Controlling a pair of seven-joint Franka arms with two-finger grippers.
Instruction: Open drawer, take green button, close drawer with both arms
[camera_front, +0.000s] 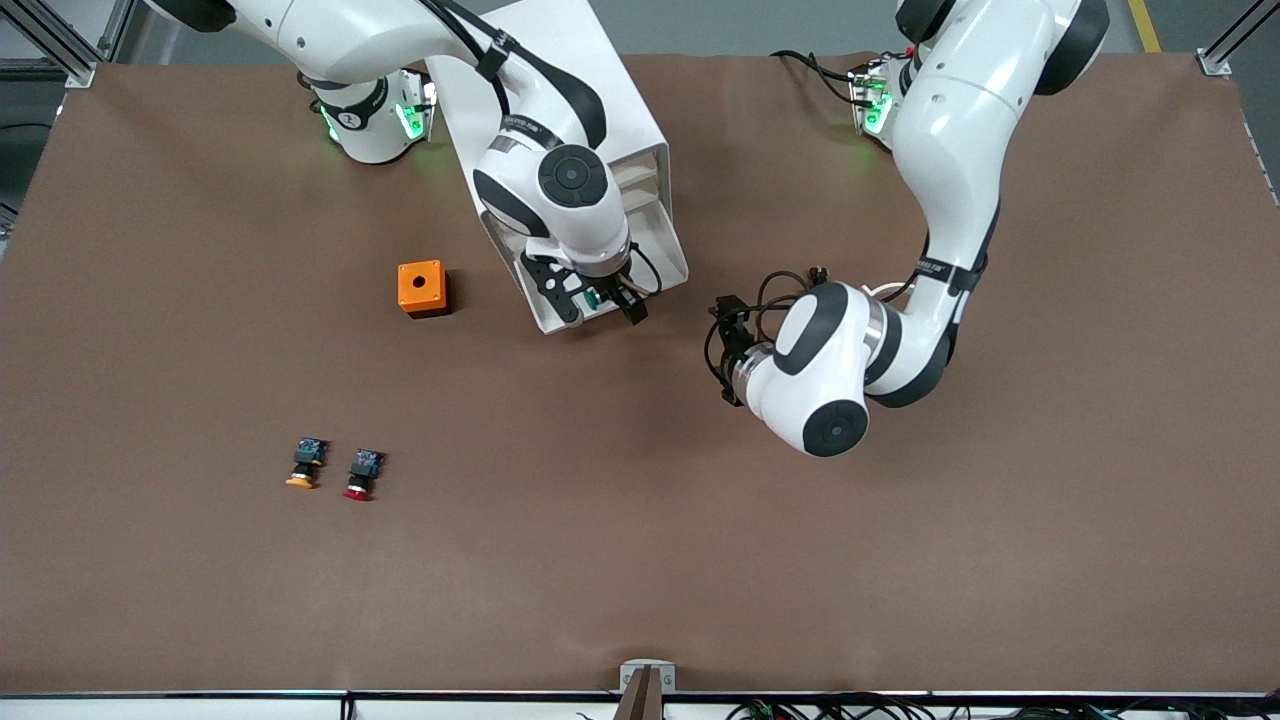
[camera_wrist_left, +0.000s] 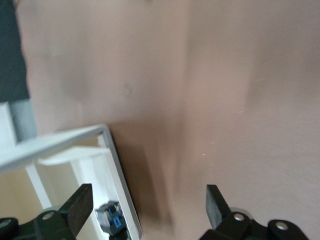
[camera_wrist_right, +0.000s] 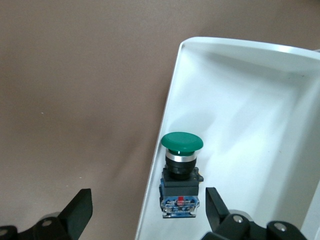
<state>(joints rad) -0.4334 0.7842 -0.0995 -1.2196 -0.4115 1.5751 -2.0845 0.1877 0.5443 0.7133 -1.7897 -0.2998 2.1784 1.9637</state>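
Note:
The white cabinet lies at the robots' side of the table, and one drawer is pulled out toward the front camera. The green-capped button lies in the drawer close to its rim, cap pointing away from the wrist. My right gripper hangs open just above it, one finger over the tray and one over the table. It shows over the drawer's front end in the front view. My left gripper is open and empty, well above the table beside the drawer, toward the left arm's end. Its view shows the drawer wall and the button's blue rear block.
An orange box with a round hole stands beside the drawer, toward the right arm's end. An orange-capped button and a red-capped button lie side by side nearer the front camera. Brown table surface lies around them.

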